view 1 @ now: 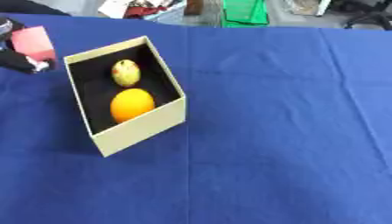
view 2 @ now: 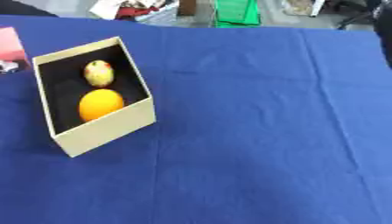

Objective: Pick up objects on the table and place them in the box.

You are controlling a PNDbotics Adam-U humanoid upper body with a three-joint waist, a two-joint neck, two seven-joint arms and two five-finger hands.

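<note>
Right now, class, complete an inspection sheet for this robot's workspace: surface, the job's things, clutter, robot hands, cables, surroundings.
Surface: table under a blue cloth, creased, bare across the middle and right.
Job's things: cream box with a dark inside, left of centre, open-topped; inside it an orange fruit nearer, a yellowish red-speckled fruit behind it.
Clutter: a pink block, held, at the left edge.
Robot hands: left robot hand dark at the left edge, holding the pink block; right one partly seen at the upper right edge.
Cables: nothing seen.
Surroundings: green item and mixed items beyond the far edge.
</note>
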